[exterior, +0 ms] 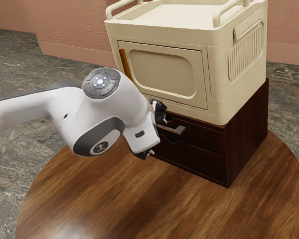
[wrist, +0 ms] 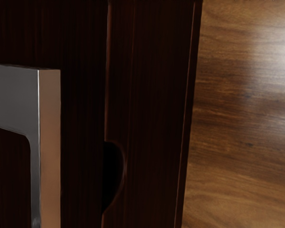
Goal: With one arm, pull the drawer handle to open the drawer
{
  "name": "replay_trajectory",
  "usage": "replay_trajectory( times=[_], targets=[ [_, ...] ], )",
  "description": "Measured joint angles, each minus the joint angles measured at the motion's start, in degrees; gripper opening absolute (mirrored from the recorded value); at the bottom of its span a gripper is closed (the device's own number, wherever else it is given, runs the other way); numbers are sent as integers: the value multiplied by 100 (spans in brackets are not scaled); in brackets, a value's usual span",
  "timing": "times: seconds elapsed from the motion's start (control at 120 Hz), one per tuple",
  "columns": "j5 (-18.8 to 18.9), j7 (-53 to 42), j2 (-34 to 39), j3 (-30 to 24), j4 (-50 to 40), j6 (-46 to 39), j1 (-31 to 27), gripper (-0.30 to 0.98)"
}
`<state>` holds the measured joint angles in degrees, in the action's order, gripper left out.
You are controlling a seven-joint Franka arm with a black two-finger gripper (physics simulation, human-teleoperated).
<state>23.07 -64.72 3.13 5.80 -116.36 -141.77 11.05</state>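
In the exterior view my gripper (exterior: 156, 133) is at the front of the dark wooden drawer unit, its two black fingers spread wide, one higher and one lower. The metal drawer handle (exterior: 177, 130) sticks out from the upper drawer (exterior: 202, 138), with its near part hidden behind my hand. This drawer's front looks flush with the unit. In the wrist view the handle (wrist: 50, 147) appears large, with a grey side and a tan-lit edge, in front of the dark drawer front (wrist: 80, 142). I see no contact between fingers and handle.
A cream cabinet (exterior: 164, 74) with a railed top and an orange-brown door handle (exterior: 125, 65) stands on the drawer unit. Below the upper drawer is a lower drawer (exterior: 189, 158) with a curved notch. Everything rests on a round wooden table (exterior: 139, 199).
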Motion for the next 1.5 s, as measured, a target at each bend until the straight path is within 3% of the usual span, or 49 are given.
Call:
replay_trajectory(
  times=[0.25,0.658,0.733,0.892,0.942,1.208,1.5],
  targets=[
    [74,-79,-65,152,-108,-401,80,71],
    [53,-213,44,445,-477,-690,342,89],
    [111,-245,73,461,-506,-652,346,79],
    [212,-283,101,469,-551,-610,260,78],
    [233,-290,201,469,-638,-603,233,69],
    [189,-309,781,443,-983,-174,203,52],
    [66,-306,1289,440,-1441,144,324,61]
  ],
)
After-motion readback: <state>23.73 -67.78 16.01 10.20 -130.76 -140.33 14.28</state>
